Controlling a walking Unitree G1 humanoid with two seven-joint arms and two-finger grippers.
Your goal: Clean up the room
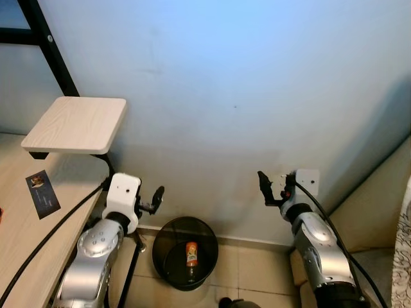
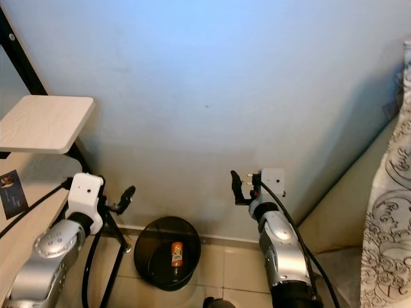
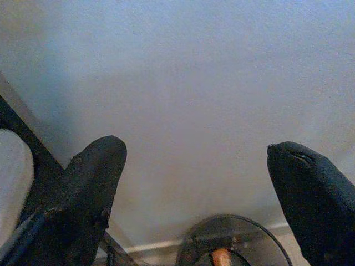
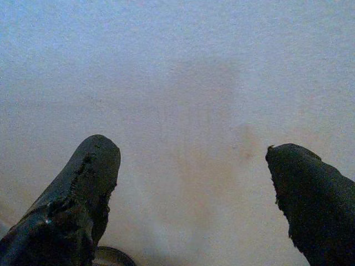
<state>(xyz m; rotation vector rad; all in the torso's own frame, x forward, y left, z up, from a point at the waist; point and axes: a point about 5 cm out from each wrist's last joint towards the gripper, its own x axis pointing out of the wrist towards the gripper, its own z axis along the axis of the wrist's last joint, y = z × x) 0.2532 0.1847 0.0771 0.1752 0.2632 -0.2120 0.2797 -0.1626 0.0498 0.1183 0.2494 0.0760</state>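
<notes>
Below the wall, an orange bottle [image 1: 191,254], probably litter, already lay binned [image 1: 168,232]; left gripper [image 3: 194,188] and right gripper [image 4: 194,194] gaped wide, empty.

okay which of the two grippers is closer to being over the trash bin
The left gripper. It hangs well above and to the left of the black bin, which holds an orange bottle; the right gripper is off to the bin's right.

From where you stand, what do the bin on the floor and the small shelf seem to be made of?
The bin looks like black metal mesh, though it could be dark plastic: its wall lets the floor show through. An orange bottle lies inside it. The shelf looks like pale wood or wood-look laminate with a matte finish: faint grain lines run across its top.
</notes>
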